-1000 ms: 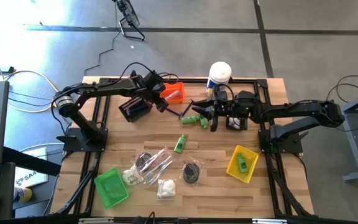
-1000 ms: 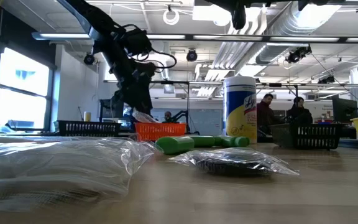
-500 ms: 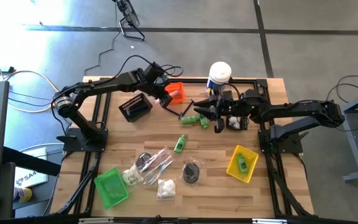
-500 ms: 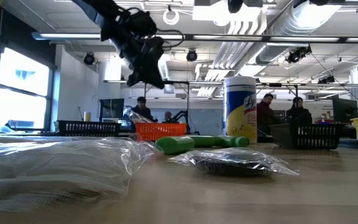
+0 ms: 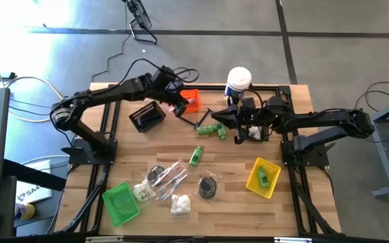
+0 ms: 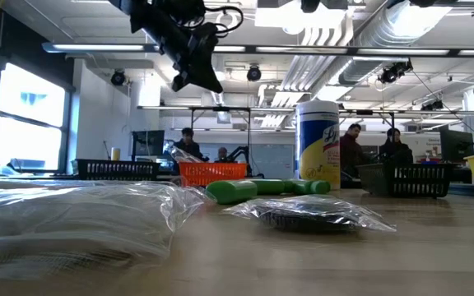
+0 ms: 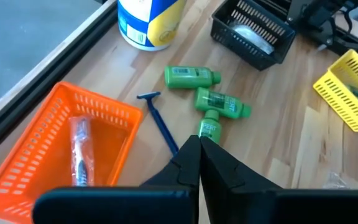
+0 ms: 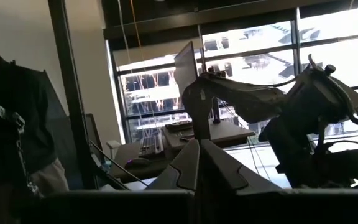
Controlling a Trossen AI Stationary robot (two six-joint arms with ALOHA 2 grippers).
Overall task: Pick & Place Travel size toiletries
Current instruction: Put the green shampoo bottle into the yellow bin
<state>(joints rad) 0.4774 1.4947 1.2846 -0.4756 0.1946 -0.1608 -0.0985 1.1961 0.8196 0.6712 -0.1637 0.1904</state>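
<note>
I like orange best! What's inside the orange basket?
The orange basket holds one slim clear-wrapped packet, leaning with one end above the rim. Nothing else shows through the wrapper clearly enough to name. The left gripper hangs shut and empty above the table beside it.

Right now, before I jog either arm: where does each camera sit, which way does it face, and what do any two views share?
High: overhead, straight down on the wooden table; both arms, left gripper, right gripper.
Low: table height, level into the room; left gripper overhead.
Left wrist: angled down at the orange mesh bin; own shut fingers.
Right wrist: level toward windows, a person at the edge; own shut fingers.
Shared: tall white canister with yellow label, in high, low and left wrist.
</note>
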